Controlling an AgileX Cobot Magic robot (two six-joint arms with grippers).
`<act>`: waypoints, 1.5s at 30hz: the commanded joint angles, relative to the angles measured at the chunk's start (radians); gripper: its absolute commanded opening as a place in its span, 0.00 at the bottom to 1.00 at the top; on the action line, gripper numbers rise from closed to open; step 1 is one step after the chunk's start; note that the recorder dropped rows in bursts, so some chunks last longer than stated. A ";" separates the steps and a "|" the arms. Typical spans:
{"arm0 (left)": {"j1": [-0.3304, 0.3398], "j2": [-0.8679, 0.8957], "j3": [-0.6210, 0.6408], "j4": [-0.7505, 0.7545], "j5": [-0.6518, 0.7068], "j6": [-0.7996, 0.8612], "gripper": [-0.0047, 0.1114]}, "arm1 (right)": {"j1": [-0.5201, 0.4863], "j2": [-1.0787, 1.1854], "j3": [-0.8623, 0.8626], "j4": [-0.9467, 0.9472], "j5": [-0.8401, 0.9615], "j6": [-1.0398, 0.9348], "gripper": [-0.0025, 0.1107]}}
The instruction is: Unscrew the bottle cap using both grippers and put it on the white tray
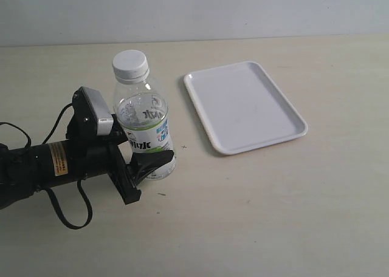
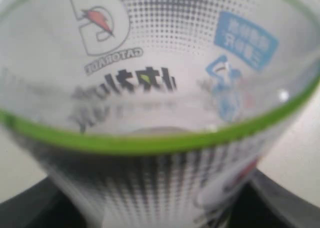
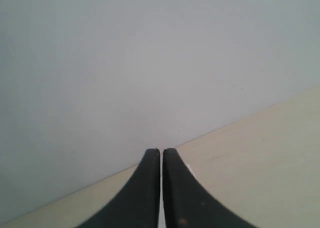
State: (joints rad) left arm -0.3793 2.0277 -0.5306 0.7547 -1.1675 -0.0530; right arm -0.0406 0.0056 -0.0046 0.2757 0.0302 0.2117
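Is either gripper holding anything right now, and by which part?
The left gripper holds the bottle by its lower body, at the label. The right gripper is shut on nothing. The cap is on the bottle.

**Exterior view:** the left arm [image 1: 36,161] is cut off by the left edge of the frame. 1 finger of the left end effector [image 1: 148,157] is hidden behind the bottle [image 1: 143,122], and the other masks part of the bottle's lower body. The label's finer lettering is too small to read.

**Left wrist view:** the bottle [image 2: 160,88] is blurred and cropped on all 4 sides, and the fingers [image 2: 30,210] show only as dark corners.

**Right wrist view:** the right end effector [image 3: 161,188] is cropped at its base.
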 commanded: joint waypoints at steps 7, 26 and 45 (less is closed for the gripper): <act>0.001 -0.014 -0.008 -0.010 -0.035 -0.006 0.04 | -0.006 -0.006 0.005 0.144 -0.146 0.064 0.05; 0.001 -0.014 -0.008 -0.004 -0.034 -0.006 0.04 | -0.006 0.240 -0.038 -0.673 -0.518 0.680 0.02; 0.001 -0.014 -0.008 -0.006 -0.040 -0.006 0.04 | -0.006 1.028 -0.438 -0.754 -0.688 0.605 0.02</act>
State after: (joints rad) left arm -0.3793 2.0277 -0.5306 0.7531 -1.1530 -0.0530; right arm -0.0406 0.9996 -0.4272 -0.4333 -0.7249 0.8835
